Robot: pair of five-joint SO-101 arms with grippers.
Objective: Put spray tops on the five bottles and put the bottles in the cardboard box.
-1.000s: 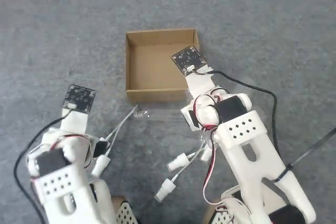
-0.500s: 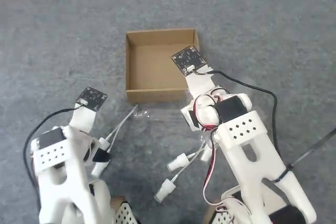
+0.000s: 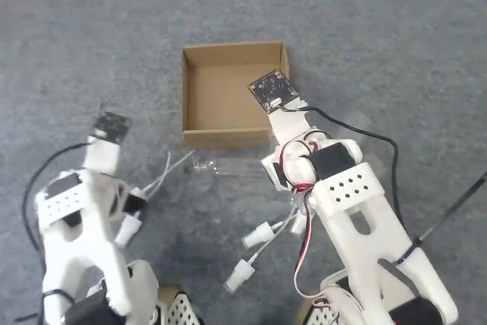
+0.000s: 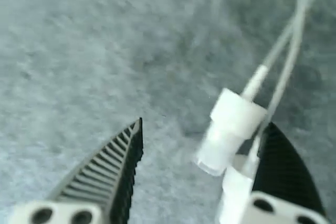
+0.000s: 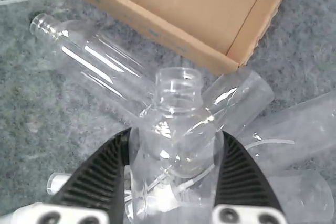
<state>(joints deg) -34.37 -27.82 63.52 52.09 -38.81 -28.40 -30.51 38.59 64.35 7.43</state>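
Observation:
My left gripper is open low over the grey carpet. A white spray top with its thin tube lies between the fingers, close against the black finger. In the high view this gripper is at the left, beside that spray top. My right gripper is shut on a clear bottle, held neck up just in front of the cardboard box. The box stands open at the middle back.
Several more clear bottles lie around the held one, among them one along the box's front wall and one to the side. Two loose spray tops lie on the carpet between the arms.
The left arm has come down and its spray top and tubes have shifted a little to the left. The right arm has hardly moved and keeps its bottle.

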